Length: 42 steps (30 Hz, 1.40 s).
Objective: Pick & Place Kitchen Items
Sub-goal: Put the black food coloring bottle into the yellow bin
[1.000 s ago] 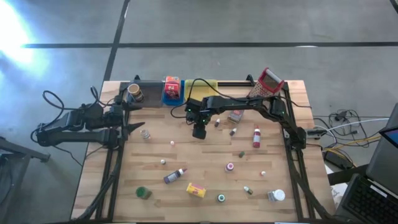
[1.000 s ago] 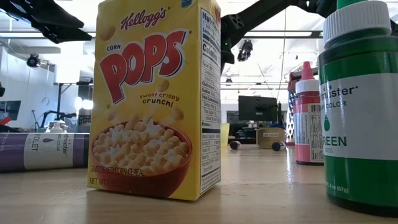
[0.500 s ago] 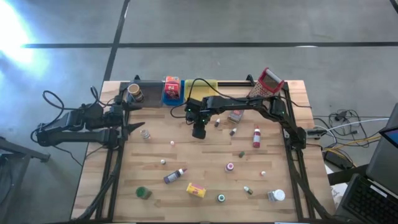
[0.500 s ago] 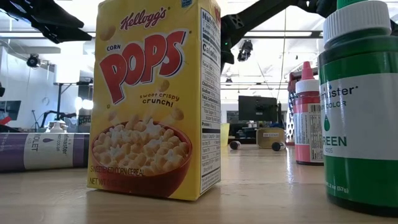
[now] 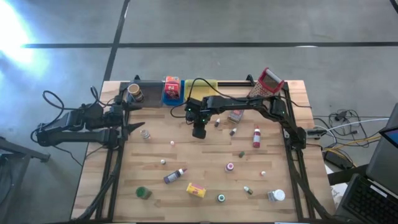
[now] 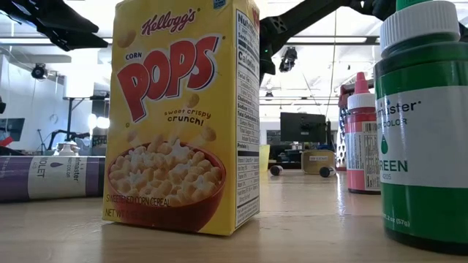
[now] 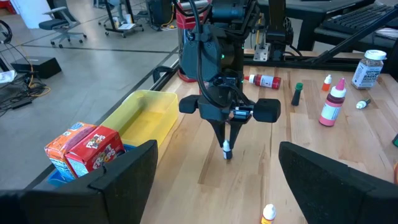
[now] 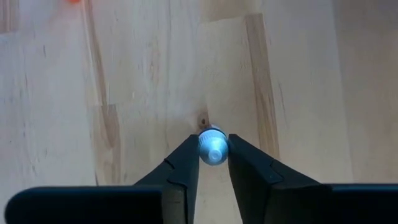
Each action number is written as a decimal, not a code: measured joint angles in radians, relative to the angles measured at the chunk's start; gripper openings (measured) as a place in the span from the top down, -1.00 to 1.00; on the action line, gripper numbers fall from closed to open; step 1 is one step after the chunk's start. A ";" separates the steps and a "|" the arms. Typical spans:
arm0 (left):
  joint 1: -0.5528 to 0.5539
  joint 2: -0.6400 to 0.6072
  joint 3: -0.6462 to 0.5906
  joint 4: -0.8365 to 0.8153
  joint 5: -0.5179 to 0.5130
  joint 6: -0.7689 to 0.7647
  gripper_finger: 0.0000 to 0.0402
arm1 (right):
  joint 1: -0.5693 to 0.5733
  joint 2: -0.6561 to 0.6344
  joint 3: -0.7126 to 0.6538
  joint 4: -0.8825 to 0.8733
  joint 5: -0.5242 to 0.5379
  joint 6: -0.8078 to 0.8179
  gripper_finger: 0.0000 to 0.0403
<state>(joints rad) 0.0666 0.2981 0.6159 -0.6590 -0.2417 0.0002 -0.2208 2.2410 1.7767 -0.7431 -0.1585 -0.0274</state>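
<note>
A tiny white-capped bottle (image 7: 227, 151) stands on the wooden table, just near the yellow tray (image 5: 210, 86). My right gripper (image 5: 199, 133) reaches down over it from the table's right side and is shut on it. My left gripper (image 5: 139, 127) waits open at the table's left edge, with nothing between its fingers. Other kitchen items lie scattered over the near half: a red-capped bottle (image 5: 256, 138), a purple bottle (image 5: 175, 175) on its side, a yellow cereal box (image 5: 196, 190), a green jar (image 5: 143, 193) and a white-lidded jar (image 5: 277, 196). My right gripper pinches the bottle's white cap (image 8: 212, 147) between its two fingertips (image 8: 185, 163), one on each side. The fingers come from above, slanting steeply down. The bottle stays upright below them, its base at the tabletop (image 7: 227, 158).
Along the far edge stand a grey tray (image 5: 147, 87) with a jar, a blue tray (image 5: 172, 99) with red boxes, and the yellow tray. A patterned basket with a red rim (image 5: 267, 82) leans at the far right. A small clear jar and another tiny white-capped bottle stand between the two arms.
</note>
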 joint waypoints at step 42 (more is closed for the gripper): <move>0.000 0.000 0.000 -0.001 0.000 0.000 -0.69 | -0.440 -0.228 0.013 -0.036 0.038 -0.007 0.69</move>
<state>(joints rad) 0.0668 0.2981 0.6163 -0.6601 -0.2416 0.0002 -0.6604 2.0130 1.7897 -0.7789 -0.1208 -0.0345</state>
